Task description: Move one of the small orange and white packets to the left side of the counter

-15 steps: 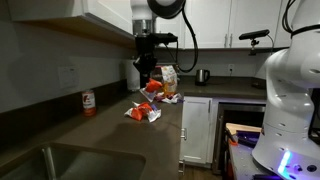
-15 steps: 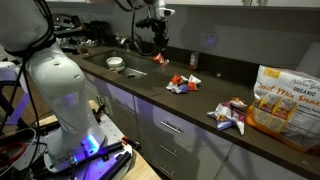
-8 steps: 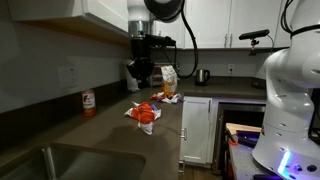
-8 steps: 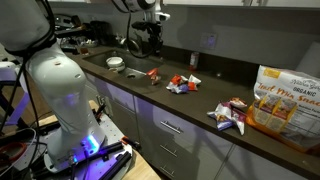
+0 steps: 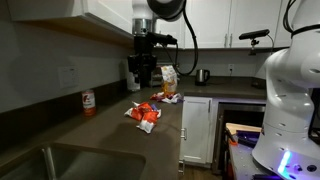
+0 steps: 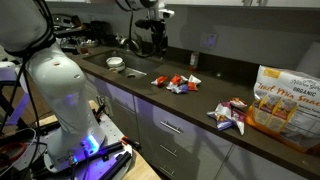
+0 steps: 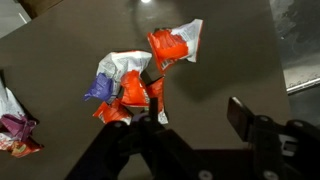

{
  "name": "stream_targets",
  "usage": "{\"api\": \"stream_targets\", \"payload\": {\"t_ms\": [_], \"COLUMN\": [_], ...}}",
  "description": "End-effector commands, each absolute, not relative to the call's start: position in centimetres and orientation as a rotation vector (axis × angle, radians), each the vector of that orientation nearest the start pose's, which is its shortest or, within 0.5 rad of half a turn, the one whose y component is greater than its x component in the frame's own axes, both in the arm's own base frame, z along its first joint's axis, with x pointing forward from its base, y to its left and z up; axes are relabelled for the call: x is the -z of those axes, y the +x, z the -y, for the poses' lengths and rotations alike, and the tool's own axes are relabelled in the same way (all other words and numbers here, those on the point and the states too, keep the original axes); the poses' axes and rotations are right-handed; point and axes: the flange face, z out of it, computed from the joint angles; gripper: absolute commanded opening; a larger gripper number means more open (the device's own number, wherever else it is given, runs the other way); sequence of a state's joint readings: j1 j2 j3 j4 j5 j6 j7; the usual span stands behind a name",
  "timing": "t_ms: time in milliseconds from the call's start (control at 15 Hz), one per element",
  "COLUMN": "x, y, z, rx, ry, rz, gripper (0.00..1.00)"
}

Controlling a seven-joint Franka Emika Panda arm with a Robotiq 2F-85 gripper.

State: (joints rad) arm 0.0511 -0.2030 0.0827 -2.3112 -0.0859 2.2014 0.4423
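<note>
The claw (image 5: 143, 72) hangs in the air above the table (image 5: 100, 132). Its two fingers stand apart with nothing between them, so it holds nothing. Below it, a small orange and white packet (image 7: 172, 45) lies flat on the dark table top. In the wrist view this packet is the one on its own near the top. Its long side runs on a slant, from the lower left up to the upper right. The orange end points down and left, toward the pile, and the white end points up and right, away from it. Just beside it is a pile of packets (image 7: 125, 88) in orange, white and a bit of purple. The lone packet's corner comes very near the pile, and I cannot tell if they touch. In an exterior view the lone packet (image 6: 159, 79) shows as a small orange spot on the table, between the pile (image 6: 181, 84) and the sink (image 6: 112, 63). It is close to the pile and not far from the sink, and it is too small there to tell which way it points. The claw (image 6: 151, 42) is above it and does not touch it. Farther along the table, well apart, lies a heap of packets (image 6: 228, 115), and a big bag (image 6: 284, 95) stands next to it. In an exterior view a small red can (image 5: 88, 102) stands upright near the wall.
</note>
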Motion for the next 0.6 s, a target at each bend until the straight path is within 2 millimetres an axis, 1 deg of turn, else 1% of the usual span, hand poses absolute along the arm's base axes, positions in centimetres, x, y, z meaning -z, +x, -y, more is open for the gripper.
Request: {"api": "stream_targets", "payload": {"t_ms": [0, 200, 333, 533], "x": [-45.2, -45.9, -46.3, -46.6], "y": [48.4, 49.0, 49.2, 48.8], "z": [-2.1, 1.3, 3.0, 4.5], "rx": [0.19, 0.191, 0.165, 0.066], "ry": [-3.171, -3.164, -3.156, -3.156], "rz": [-0.415, -0.41, -0.394, -0.33], "gripper": [0.99, 1.0, 1.0, 1.0]}}
